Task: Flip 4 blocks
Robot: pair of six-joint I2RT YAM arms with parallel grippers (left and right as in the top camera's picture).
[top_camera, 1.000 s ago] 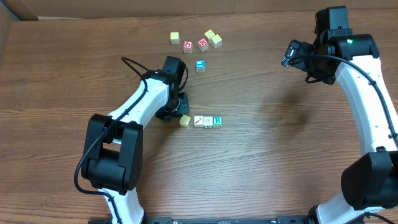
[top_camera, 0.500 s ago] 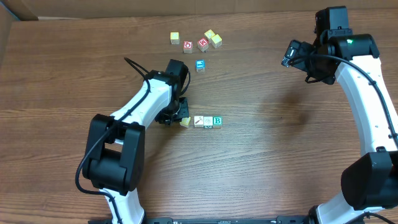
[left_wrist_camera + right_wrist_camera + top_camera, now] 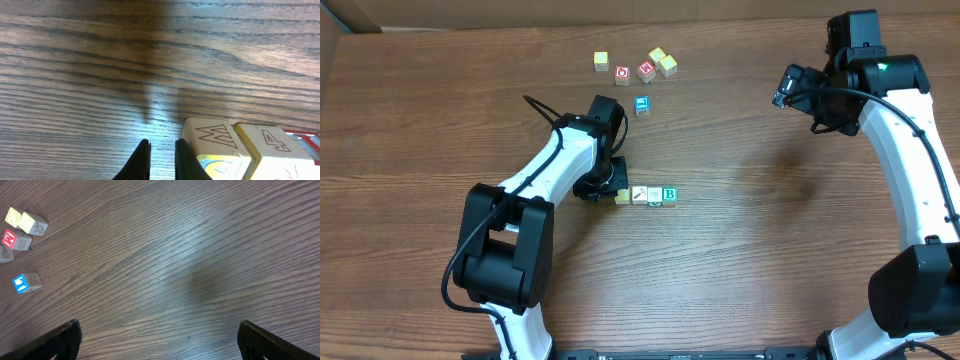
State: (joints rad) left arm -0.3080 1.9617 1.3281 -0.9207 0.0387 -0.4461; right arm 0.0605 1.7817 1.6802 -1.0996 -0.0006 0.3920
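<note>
Ten small wooden cubes are lying on the brown wood-grain worktop (image 3: 770, 250). Four of them, the pale cream wooden alphabet blocks (image 3: 646, 196), are sitting in one short row near the middle of the worktop, packed side by side. Counting from the end nearest the left arm, the row is showing a yellowish cube (image 3: 622, 197), a cube with a dark diagonal mark (image 3: 639, 195), a pale cube with faint print (image 3: 654, 196) and a cube with a green "B" (image 3: 669, 194). In the left wrist view, the nearest cube of the row is showing a cream face with an outlined "M" and some yellow below it. Its neighbour is showing an outlined "4".

The other six cubes are lying well apart from the row, toward the far edge. One cube with blue print (image 3: 642, 104) is sitting alone. Beyond it, two red-printed cubes (image 3: 622, 74) and three plain yellow cubes (image 3: 601, 61) are gathering in a loose cluster.

The left pincer (image 3: 162, 144) is sitting low over the worktop just beside the yellowish end of the row. Its fingers are narrowed to a slim gap with nothing between them. The right pincer (image 3: 159, 326) is hanging spread wide and holding nothing, over bare wood at the far right, well apart from the row.
</note>
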